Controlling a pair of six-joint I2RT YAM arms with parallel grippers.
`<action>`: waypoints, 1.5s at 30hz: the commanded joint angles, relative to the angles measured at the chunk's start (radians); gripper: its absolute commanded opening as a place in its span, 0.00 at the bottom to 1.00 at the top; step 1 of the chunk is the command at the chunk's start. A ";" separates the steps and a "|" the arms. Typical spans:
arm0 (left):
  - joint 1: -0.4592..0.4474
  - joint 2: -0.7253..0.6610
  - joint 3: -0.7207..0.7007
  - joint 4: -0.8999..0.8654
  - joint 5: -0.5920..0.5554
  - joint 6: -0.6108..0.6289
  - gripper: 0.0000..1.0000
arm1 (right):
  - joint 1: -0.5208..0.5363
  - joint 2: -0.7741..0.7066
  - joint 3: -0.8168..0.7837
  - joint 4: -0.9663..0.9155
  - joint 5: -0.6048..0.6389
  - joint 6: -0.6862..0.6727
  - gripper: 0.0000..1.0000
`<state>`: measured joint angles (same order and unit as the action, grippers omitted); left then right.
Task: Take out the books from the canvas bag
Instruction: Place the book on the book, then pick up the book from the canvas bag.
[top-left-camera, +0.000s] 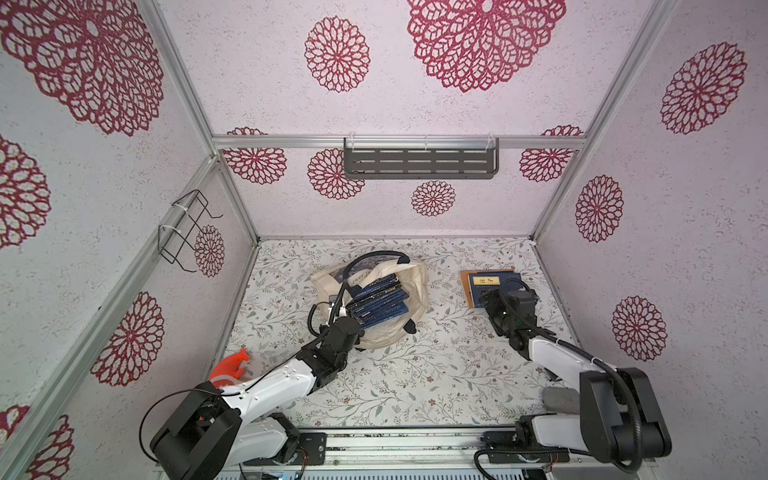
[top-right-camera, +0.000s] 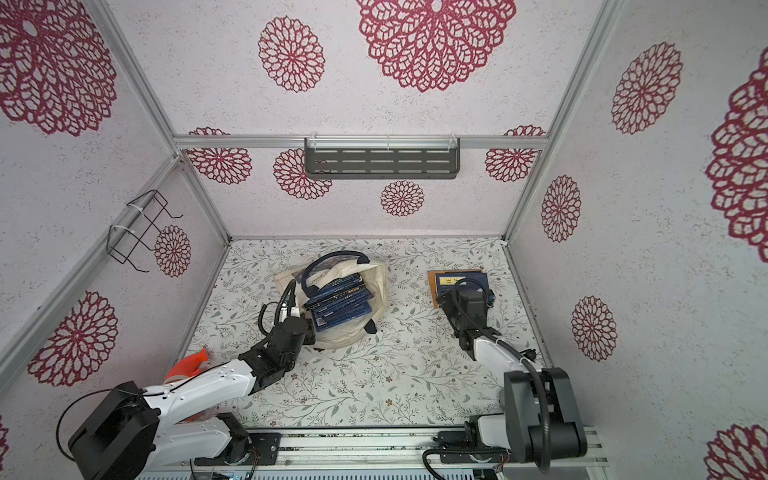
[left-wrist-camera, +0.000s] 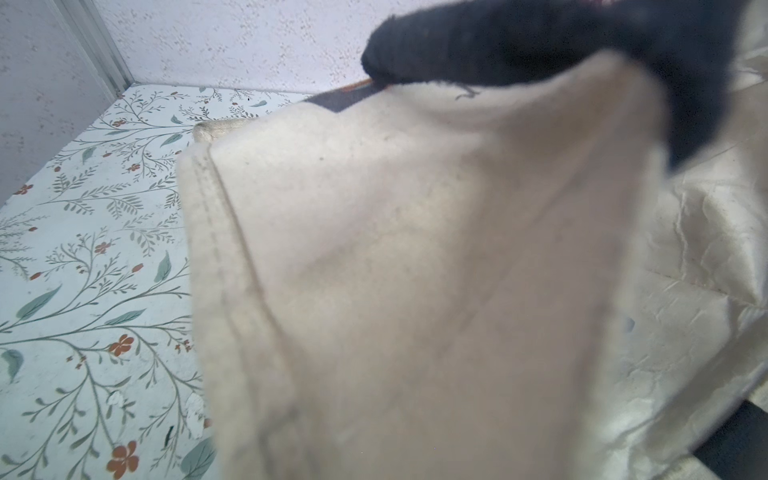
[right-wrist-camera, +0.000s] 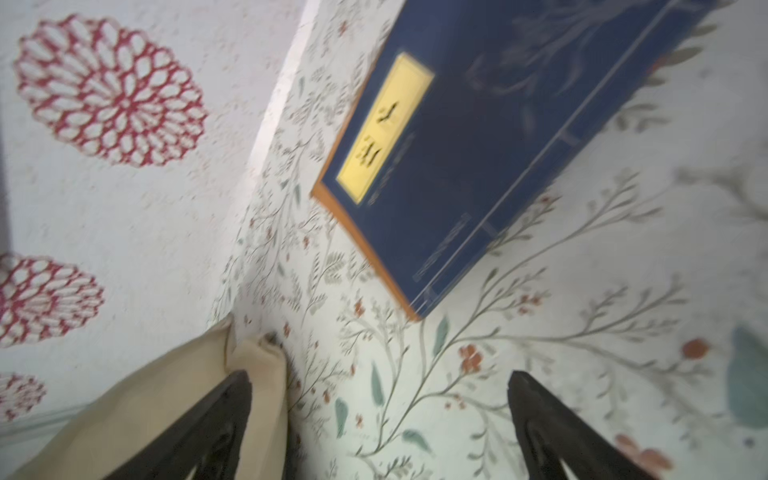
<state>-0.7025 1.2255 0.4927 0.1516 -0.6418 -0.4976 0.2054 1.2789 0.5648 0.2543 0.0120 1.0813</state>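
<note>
The cream canvas bag (top-left-camera: 415, 286) (top-right-camera: 380, 286) lies mid-table with its mouth open. A slanting stack of several dark blue books (top-left-camera: 378, 303) (top-right-camera: 343, 301) shows inside it. My left gripper (top-left-camera: 353, 322) (top-right-camera: 309, 326) is shut on the bag's near-left rim. In the left wrist view, cream cloth (left-wrist-camera: 415, 270) and a navy handle (left-wrist-camera: 540, 50) hide the jaws. To the right, a blue book with a yellow label (top-left-camera: 490, 282) (right-wrist-camera: 478, 145) lies on an orange-brown book (top-left-camera: 467, 291) (right-wrist-camera: 361, 245). My right gripper (top-left-camera: 488, 300) (right-wrist-camera: 380, 415) stands open just short of them, holding nothing.
An orange plastic object (top-left-camera: 232, 363) lies by the left wall. A black wire rack (top-left-camera: 187, 230) hangs on that wall and a grey slotted shelf (top-left-camera: 419, 158) on the back wall. A grey pad (top-left-camera: 559, 399) sits beside the right arm's base.
</note>
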 joint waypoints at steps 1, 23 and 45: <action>-0.018 -0.004 0.020 0.020 0.006 0.020 0.00 | 0.127 -0.080 0.024 -0.040 0.082 -0.005 0.94; -0.041 -0.027 -0.008 0.085 0.044 0.057 0.00 | 0.704 0.333 0.293 0.156 0.207 0.101 0.61; -0.051 -0.050 -0.017 0.091 0.048 0.064 0.00 | 0.667 0.717 0.483 0.214 0.252 0.138 0.38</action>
<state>-0.7338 1.2018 0.4786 0.1982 -0.6155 -0.4522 0.8959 1.9675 1.0191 0.4397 0.2176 1.2137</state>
